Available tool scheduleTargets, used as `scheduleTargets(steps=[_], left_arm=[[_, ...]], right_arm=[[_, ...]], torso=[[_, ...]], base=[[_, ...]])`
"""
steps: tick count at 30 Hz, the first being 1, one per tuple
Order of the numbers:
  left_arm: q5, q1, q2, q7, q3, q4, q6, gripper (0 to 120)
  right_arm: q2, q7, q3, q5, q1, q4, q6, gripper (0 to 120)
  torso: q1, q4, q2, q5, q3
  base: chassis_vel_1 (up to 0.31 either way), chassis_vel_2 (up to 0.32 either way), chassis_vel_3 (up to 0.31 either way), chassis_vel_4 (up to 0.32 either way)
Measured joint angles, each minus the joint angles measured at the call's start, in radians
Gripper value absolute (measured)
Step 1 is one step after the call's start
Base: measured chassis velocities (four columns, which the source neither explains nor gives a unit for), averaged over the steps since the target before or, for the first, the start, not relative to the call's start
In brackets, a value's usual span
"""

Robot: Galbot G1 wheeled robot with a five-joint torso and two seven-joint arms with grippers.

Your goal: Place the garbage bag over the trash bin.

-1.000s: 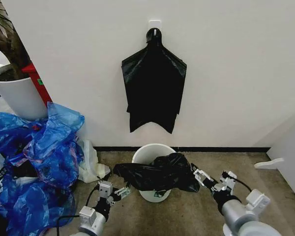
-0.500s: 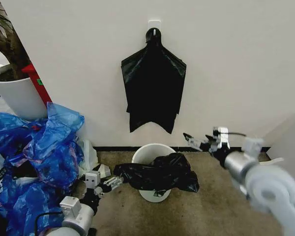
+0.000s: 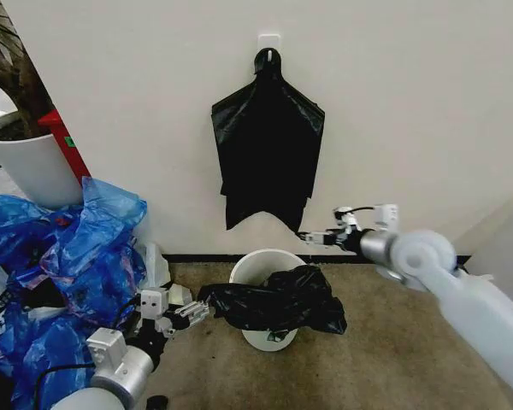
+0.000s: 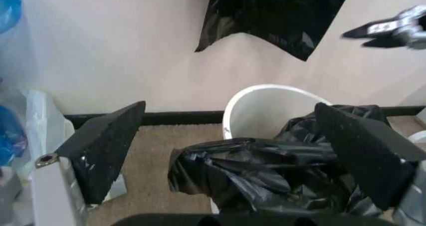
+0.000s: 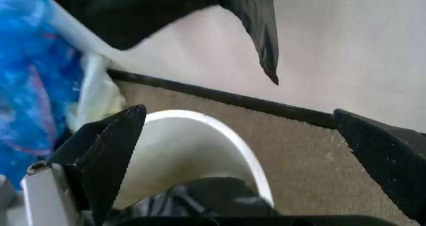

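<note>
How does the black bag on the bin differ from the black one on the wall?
The wrinkly glossy black garbage bag lies crumpled over the round cream-white trash bin's front rim, near the floor. The flat kite-shaped black bundle hangs smooth from a wall hook, higher up. Both are black plastic film.

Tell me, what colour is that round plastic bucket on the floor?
Cream-white; the round plastic bucket shows best in the head view.

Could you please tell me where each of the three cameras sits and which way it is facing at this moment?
Head view: on the head, looking down at the wall and floor; left gripper low beside the bag, right gripper raised above the bin.
Left wrist view: between its open fingers, facing bag and bin.
Right wrist view: between its open fingers, looking down on the bin.
All share the bin.
</note>
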Motion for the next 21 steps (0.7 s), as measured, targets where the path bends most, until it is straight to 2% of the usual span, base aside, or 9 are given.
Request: scheduleTargets(steps=[8, 10, 12, 14, 17, 21], left_arm=[[-0.071, -0.037, -0.002, -0.079, -0.008, -0.036, 0.08, 100], [-0.089, -0.051, -0.006, -0.092, -0.024, -0.045, 0.099, 100], [-0.091, -0.053, -0.007, -0.094, -0.027, -0.046, 0.1, 100], [-0.1, -0.066, -0.01, -0.103, -0.041, -0.049, 0.103, 100], [-0.111, -0.079, -0.016, -0.105, -0.048, -0.054, 0.103, 100], [-0.124, -0.088, -0.023, -0.117, -0.043, -0.056, 0.076, 100]], right_arm=[[-0.016, -0.045, -0.267, 0.034, 0.223, -0.124, 0.001, 100], [0.01, -0.042, -0.352, 0.071, 0.304, -0.166, 0.001, 100], [0.017, -0.039, -0.371, 0.078, 0.322, -0.175, 0.001, 100], [0.047, -0.042, -0.466, 0.117, 0.4, -0.224, 0.001, 100], [0.083, -0.045, -0.564, 0.148, 0.463, -0.3, 0.002, 100], [0.113, -0.06, -0.625, 0.16, 0.498, -0.381, 0.002, 100]], torso=[[0.0, -0.0004, 0.0, -0.0002, 0.0], [0.0, -0.0003, 0.0, 0.0005, 0.0], [0.0, -0.0002, 0.0, 0.0005, 0.0], [0.0, 0.0003, 0.0, -0.0004, 0.0], [0.0, -0.0001, 0.0, 0.0001, 0.0], [0.0, -0.0002, 0.0, 0.0003, 0.0]], base=[[0.0, 0.0, 0.0, 0.0], [0.0, 0.0, 0.0, 0.0], [0.0, 0.0, 0.0, 0.0], [0.0, 0.0, 0.0, 0.0], [0.0, 0.0, 0.0, 0.0], [0.0, 0.0, 0.0, 0.0]])
